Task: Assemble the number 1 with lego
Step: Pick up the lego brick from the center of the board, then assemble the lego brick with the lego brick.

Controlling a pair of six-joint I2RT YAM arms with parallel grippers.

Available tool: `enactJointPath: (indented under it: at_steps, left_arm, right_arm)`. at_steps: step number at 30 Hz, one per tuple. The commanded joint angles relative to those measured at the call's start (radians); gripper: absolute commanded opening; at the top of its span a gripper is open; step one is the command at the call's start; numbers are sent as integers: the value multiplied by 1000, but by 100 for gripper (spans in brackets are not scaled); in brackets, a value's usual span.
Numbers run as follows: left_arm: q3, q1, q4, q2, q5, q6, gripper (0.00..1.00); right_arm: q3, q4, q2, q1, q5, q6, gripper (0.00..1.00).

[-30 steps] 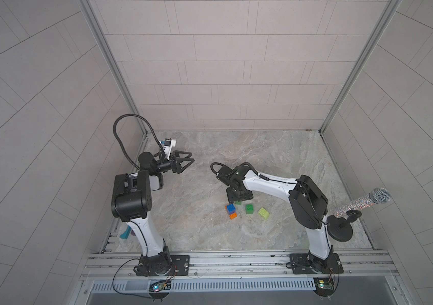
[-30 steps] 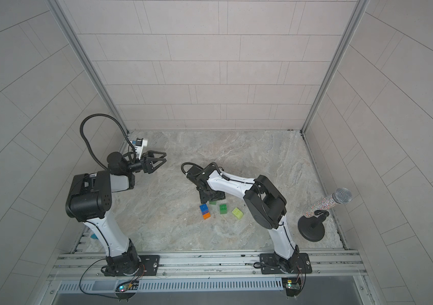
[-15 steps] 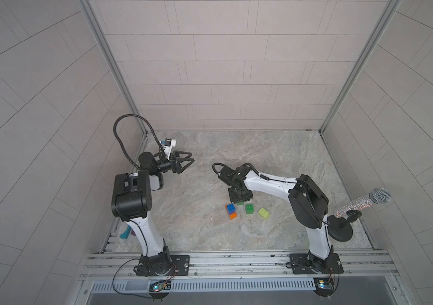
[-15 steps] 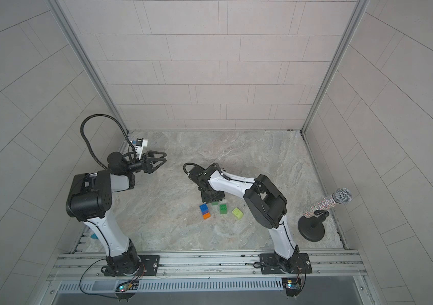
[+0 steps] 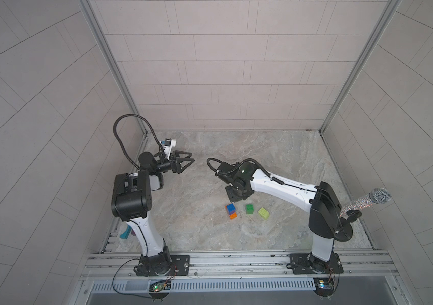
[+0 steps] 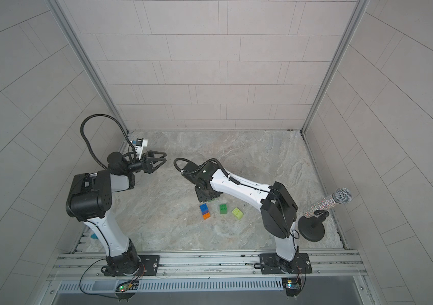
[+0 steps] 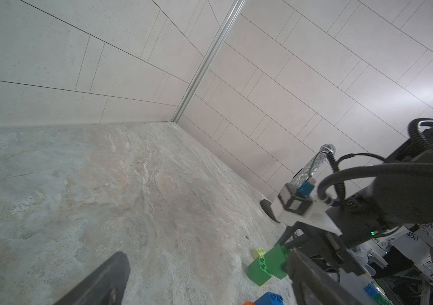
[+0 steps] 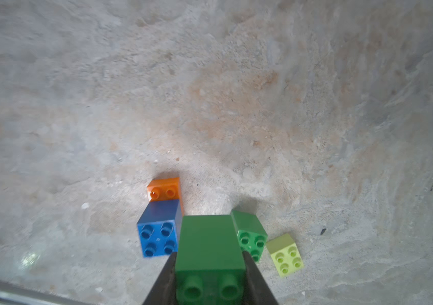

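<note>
My right gripper [image 8: 208, 256] is shut on a dark green lego brick [image 8: 210, 243] and holds it just above the marble floor. In both top views the wrist [image 5: 236, 195] points down and hides this brick. Below it stand a blue brick [image 5: 230, 208] stacked on an orange one [image 5: 233, 216], a second green brick [image 5: 249, 209] and a lime brick [image 5: 263, 213], each apart from the others. No joined number 1 is in view. My left gripper [image 5: 190, 165] hangs open and empty at the left, far from the bricks.
A glittery microphone [image 5: 363, 203] on a round black stand [image 5: 343, 231] stands at the right wall, next to the right arm's base. Tiled walls close three sides. A metal rail [image 5: 236, 257] runs along the front. A teal object [image 5: 125, 235] lies behind the left arm's base.
My right gripper has closed on the dark green brick. The left arm and the other bricks have not moved.
</note>
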Motion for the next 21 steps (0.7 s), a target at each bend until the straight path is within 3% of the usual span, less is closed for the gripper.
enactJointPath:
  at_steps: [1, 21]
  left_arm:
    - [2, 5, 32, -25, 8, 16, 100]
    - [2, 11, 32, -14, 9, 22, 100]
  right_arm:
    - [-13, -81, -26, 44, 33, 17, 18]
    - [40, -39, 94, 85, -3, 28, 15]
